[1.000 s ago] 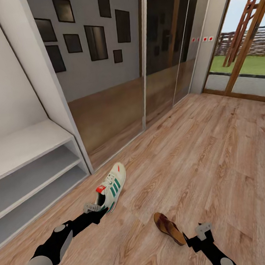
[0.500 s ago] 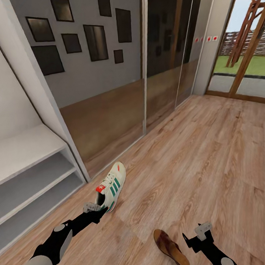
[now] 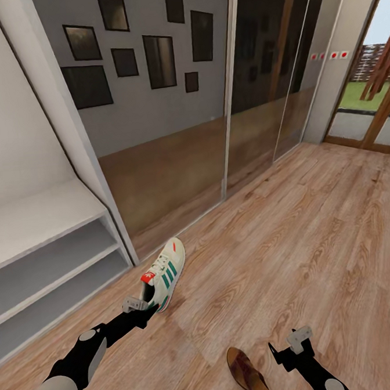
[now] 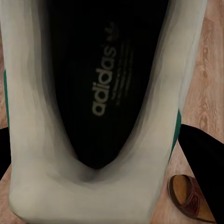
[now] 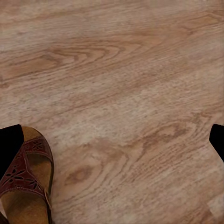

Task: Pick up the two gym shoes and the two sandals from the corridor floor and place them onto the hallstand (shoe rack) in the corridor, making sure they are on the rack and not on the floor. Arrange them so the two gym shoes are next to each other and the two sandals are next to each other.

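Left jaws clamped on a gym shoe, right jaws released over the corridor floor beside a sandal.

Head view: the left gripper [image 3: 146,308] grasps the heel of the gym shoe [image 3: 164,274], which points away from the robot with its toe toward the mirrored sliding doors [image 3: 175,161]; whether the sole touches the corridor floor [image 3: 313,227] I cannot tell. The hallstand [image 3: 45,252] stands to the left, its two shelf levels bare. The right gripper [image 3: 281,352] hangs low, just beside a brown sandal [image 3: 245,375] lying on the floor at the lower edge.
Left wrist view: the shoe's dark insole [image 4: 100,79] and white heel collar sit between the two black fingers [image 4: 200,154]; the sandal [image 4: 189,203] lies on the planks beyond.
Right wrist view: the fingers [image 5: 10,140] are spread wide apart, holding nothing; the sandal [image 5: 25,186] lies below one fingertip, on the wood planks [image 5: 130,84].
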### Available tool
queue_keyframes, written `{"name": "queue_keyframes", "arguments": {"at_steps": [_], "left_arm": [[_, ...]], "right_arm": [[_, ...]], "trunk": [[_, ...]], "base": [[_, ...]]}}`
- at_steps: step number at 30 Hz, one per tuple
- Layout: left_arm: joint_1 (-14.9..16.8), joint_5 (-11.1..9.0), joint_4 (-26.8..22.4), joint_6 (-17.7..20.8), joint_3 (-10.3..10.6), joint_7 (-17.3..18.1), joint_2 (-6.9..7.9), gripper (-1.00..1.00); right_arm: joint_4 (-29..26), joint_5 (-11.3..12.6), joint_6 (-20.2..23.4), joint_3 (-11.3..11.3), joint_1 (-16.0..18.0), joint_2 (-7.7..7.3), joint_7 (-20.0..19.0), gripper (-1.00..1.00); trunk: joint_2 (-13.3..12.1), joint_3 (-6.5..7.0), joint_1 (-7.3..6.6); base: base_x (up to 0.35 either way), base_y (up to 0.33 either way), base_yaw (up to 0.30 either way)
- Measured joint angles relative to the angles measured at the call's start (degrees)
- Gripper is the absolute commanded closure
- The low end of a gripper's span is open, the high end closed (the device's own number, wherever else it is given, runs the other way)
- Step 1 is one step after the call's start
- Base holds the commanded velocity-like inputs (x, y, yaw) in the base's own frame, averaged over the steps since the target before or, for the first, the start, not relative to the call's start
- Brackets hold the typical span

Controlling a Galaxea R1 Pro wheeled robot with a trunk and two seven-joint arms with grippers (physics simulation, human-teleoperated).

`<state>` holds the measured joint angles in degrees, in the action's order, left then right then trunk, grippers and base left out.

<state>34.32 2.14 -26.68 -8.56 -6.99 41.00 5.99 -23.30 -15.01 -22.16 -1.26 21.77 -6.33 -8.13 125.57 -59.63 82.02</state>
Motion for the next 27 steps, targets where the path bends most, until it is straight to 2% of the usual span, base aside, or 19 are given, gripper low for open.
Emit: {"name": "queue_keyframes", "arguments": {"at_steps": [8,19,27], "left_arm": [[0.0,0.0,0.0,0.0,-0.08,0.02,-0.07,1.0],[0.0,-0.05,0.01,-0.01,-0.17,-0.02,-0.08,1.0],[-0.01,-0.15,-0.01,0.0,-0.2,0.02,-0.07,1.0]], "right_arm": [[-0.01,0.01,0.0,0.01,0.0,0.0,0.0,-1.0],[0.03,0.01,0.0,0.08,0.0,0.08,-0.05,-1.0],[0.08,0.0,0.0,0.08,0.01,0.09,-0.08,-1.0]], "trunk": [[0.0,0.0,0.0],[0.0,0.0,0.0],[0.0,0.0,0.01]], "base": [[0.0,-0.002,0.004],[0.0,-0.214,0.004],[-0.053,-0.062,0.096]]}}
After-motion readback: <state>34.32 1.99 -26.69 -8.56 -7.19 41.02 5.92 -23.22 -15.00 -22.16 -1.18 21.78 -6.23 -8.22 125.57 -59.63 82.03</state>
